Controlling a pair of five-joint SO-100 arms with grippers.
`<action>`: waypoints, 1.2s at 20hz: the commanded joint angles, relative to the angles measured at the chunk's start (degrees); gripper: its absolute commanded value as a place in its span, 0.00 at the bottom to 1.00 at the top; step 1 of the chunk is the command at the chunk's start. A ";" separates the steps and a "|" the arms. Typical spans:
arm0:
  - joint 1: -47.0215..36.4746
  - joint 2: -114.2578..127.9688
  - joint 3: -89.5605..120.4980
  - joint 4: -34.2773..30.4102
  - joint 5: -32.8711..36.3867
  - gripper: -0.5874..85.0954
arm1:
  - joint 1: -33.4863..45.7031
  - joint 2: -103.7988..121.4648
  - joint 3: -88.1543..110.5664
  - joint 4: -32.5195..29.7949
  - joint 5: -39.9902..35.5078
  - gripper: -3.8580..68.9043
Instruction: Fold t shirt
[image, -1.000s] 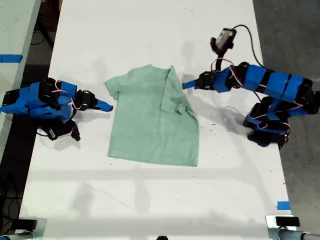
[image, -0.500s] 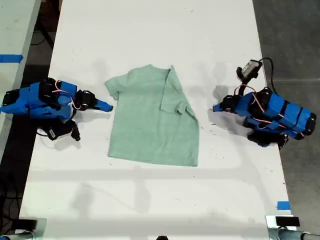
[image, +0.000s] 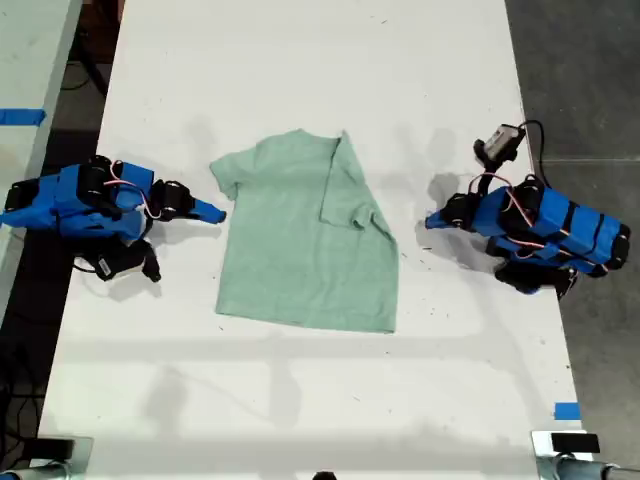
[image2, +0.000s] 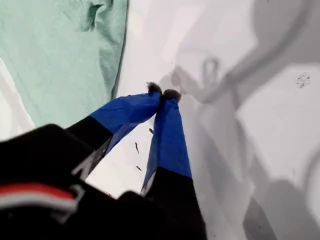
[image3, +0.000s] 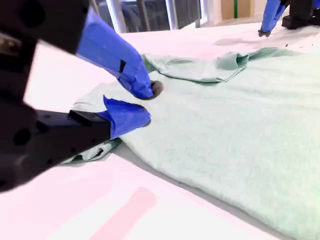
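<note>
T-shirt (image: 305, 235): lay mid-table (image: 300, 60), one sleeve folded in. My first tool (image2: 162, 93): jaws closed, empty, apart from the cloth. My second tool (image3: 145, 102): slightly open at the unfolded sleeve; should pinch the sleeve hem before lifting it inward
</note>
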 joint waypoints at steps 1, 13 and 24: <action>0.88 0.26 -0.09 0.09 -0.70 0.06 | -0.79 0.53 1.14 0.26 0.79 0.07; 0.97 0.26 -0.09 0.09 -0.70 0.06 | -1.14 0.53 1.14 0.18 0.53 0.07; 0.88 0.26 -0.09 0.09 -0.70 0.06 | -1.14 0.53 1.14 0.35 0.79 0.07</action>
